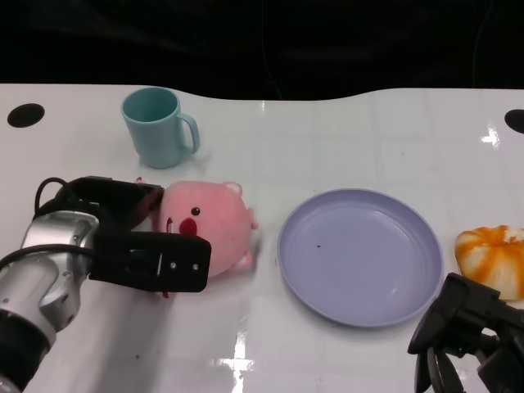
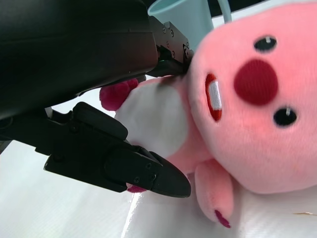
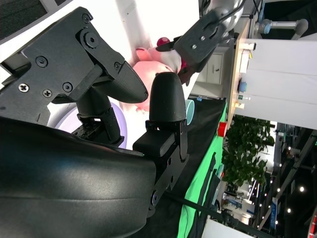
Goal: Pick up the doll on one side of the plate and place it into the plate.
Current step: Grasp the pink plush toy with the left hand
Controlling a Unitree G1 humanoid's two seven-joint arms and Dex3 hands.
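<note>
A pink plush doll [image 1: 209, 221] lies on the white table just left of the lilac plate [image 1: 360, 254], which has nothing in it. My left hand [image 1: 139, 246] reaches around the doll from its left, one finger behind it and the others across its front. In the left wrist view the black fingers [image 2: 148, 171] stand open over the doll [image 2: 247, 99] on both sides of its white belly. My right hand [image 1: 467, 336] hangs near the table's front edge, right of the plate, fingers apart and holding nothing. The right wrist view shows that hand [image 3: 99, 124], with the doll [image 3: 151, 62] beyond it.
A teal mug [image 1: 157, 127] stands behind the doll, close to my left hand. An orange-and-white soft object [image 1: 495, 258] lies to the right of the plate, just beyond my right hand. Dark holes mark the table's far corners.
</note>
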